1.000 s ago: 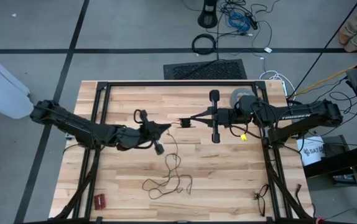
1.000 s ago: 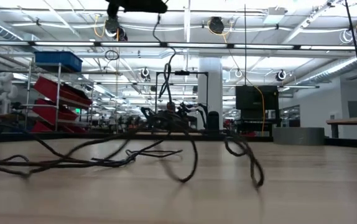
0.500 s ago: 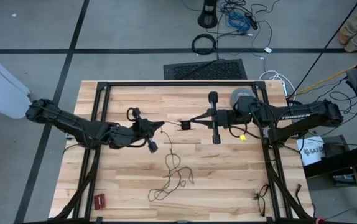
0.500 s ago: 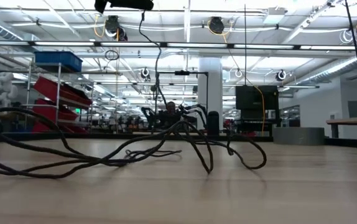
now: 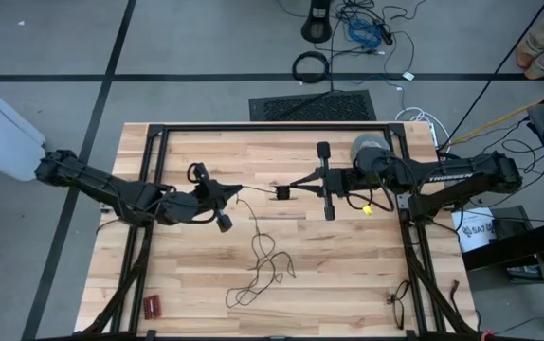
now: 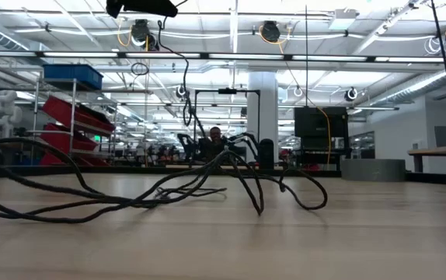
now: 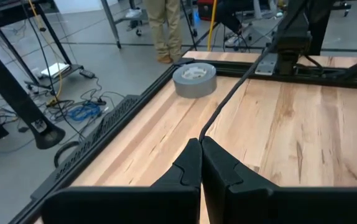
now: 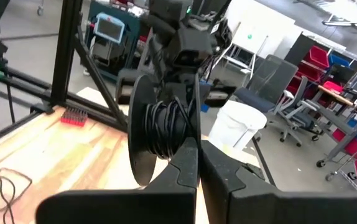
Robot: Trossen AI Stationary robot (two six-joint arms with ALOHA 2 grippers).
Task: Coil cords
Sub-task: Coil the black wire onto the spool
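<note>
Across the middle of the wooden table (image 5: 196, 275) ran the thin black cord (image 5: 264, 258), its loose end lying in tangled loops toward six o'clock of the table's centre, partly arched up off the planks. From that heap one strand climbed toward eleven o'clock and into my left gripper (image 5: 238, 190), whose fingers were clenched on the cord, the strand leaving right at their tips in the left wrist view (image 7: 200, 142). The strand went on, taut, toward three o'clock to a small black spool (image 5: 281, 191) at the tips of my right gripper (image 5: 296, 185). That claw was clenched on the spool; in the right wrist view the spool (image 8: 160, 134) stood just ahead of my fingers with several turns of black cord wound on its core.

From table height the loops (image 6: 207, 183) arched up off the wood and a single strand rose to my left arm overhead.

At two o'clock of the spool, near the far edge of the table, lay a grey tape roll (image 7: 194, 79). Near the corner at seven o'clock lay a small red object (image 5: 151, 305).
</note>
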